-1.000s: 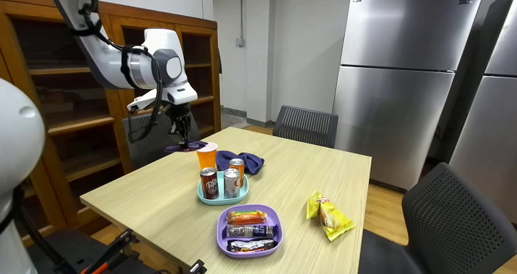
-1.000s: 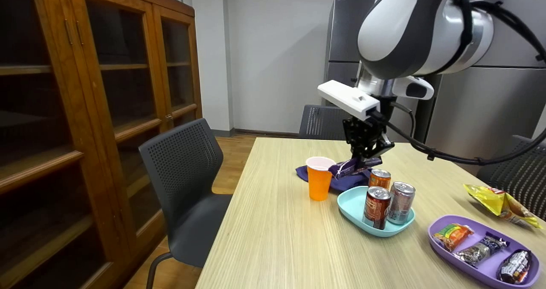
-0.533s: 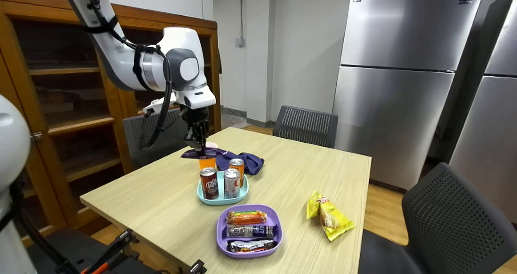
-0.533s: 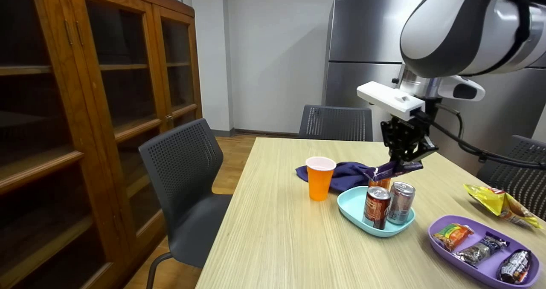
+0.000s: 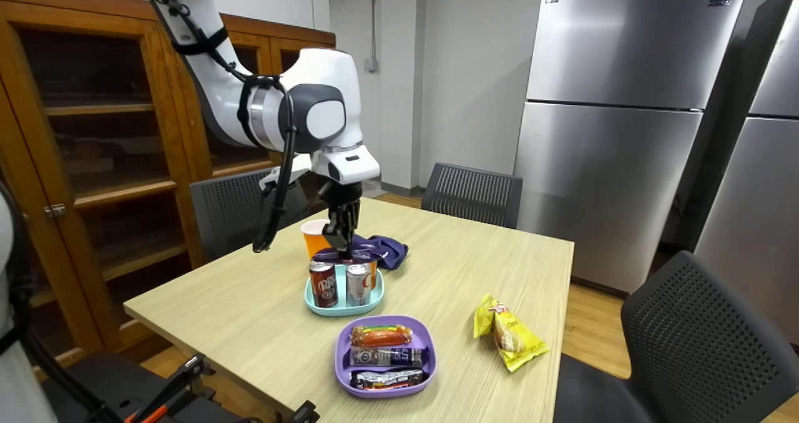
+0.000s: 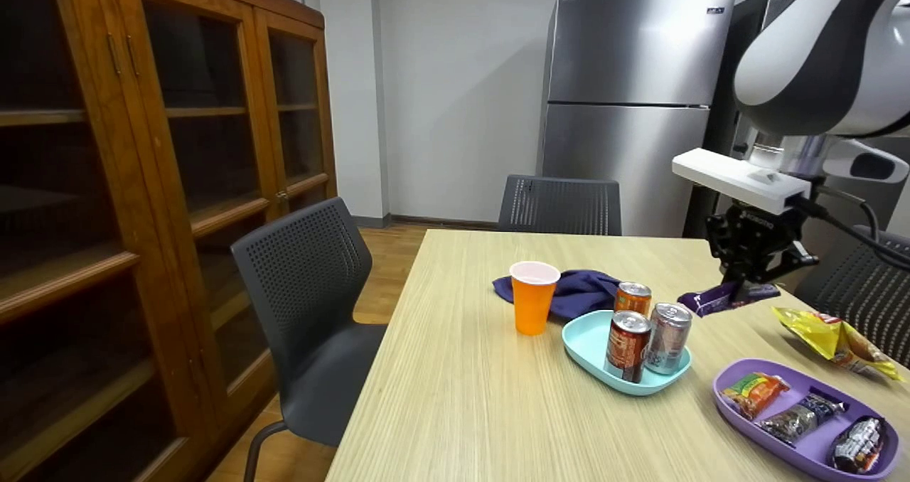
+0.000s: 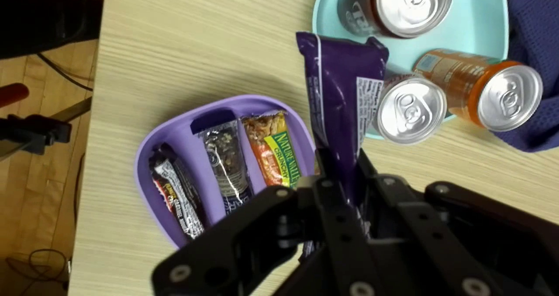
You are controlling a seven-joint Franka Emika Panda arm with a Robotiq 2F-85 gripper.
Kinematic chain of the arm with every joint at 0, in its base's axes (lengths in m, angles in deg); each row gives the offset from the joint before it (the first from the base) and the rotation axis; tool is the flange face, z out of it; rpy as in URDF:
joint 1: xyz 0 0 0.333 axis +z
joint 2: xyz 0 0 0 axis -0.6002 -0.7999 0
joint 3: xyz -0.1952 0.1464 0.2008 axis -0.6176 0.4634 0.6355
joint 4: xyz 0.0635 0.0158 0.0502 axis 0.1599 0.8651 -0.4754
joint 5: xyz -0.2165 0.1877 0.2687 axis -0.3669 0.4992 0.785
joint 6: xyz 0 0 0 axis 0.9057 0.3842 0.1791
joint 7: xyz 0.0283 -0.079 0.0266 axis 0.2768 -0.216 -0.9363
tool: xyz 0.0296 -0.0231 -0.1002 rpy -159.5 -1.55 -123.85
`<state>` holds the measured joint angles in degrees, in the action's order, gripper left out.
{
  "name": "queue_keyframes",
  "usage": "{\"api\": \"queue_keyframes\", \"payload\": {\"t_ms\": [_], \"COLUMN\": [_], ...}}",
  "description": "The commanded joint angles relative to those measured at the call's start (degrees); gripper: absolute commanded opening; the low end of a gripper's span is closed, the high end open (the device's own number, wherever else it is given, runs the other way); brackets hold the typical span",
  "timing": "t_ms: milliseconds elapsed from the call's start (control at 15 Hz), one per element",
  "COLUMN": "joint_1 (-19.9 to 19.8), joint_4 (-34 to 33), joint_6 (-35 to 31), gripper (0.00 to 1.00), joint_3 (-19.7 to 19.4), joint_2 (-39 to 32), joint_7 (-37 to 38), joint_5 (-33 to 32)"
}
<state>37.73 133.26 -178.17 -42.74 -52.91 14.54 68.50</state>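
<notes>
"Over the bench (image 6: 455,375), what do we find in the hand (image 7: 345,163)?"

"We find it gripping a purple-wrapped bar (image 7: 340,99) near the middle, an end jutting out on either side. Both exterior views show us the bar raised above the bench, and the wrist view shows us a pale printed label (image 7: 368,101) on it."

"And what do we see closest around the hand?"

"Left of the hand in the wrist view, we see a lavender tray (image 7: 174,132) with an orange-wrapped bar (image 7: 273,152) nearest the hand, a silvery bar (image 7: 225,160) in the middle and a dark bar (image 7: 177,191) farthest out. Up and to the right of the hand, a teal tray (image 7: 476,25) holds a dark red can (image 7: 395,10), a silver can (image 7: 410,110) and an orange can (image 7: 471,86), all upright."

"Do we notice anything farther off?"

"Left of the hand in an exterior view, we notice an orange cup (image 6: 533,308) just beside a dark blue cloth (image 6: 579,293); right of the hand and lower lies a yellow bag (image 6: 832,338)."
</notes>
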Motion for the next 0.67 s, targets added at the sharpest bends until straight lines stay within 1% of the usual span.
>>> {"api": "queue_keyframes", "payload": {"t_ms": [0, 333, 400, 467, 600], "joint_1": [-3.07, -5.04, -5.19, -4.95, -4.68], "joint_4": [-0.28, -2.92, -3.52, -4.36, -5.94], "joint_6": [-0.87, -1.07, -0.73, 0.11, 1.23], "gripper": [0.04, 0.04, 0.04, 0.04, 0.04], "joint_3": [-0.88, -1.72, -1.87, -2.67, -3.72], "joint_2": [-1.41, -6.79, -7.92, -9.40, -12.08], "joint_7": [-7.94, -18.31, -19.73, -19.65, -20.90], "joint_5": [3.20, 7.19, 7.35, 5.83, 4.96]}}
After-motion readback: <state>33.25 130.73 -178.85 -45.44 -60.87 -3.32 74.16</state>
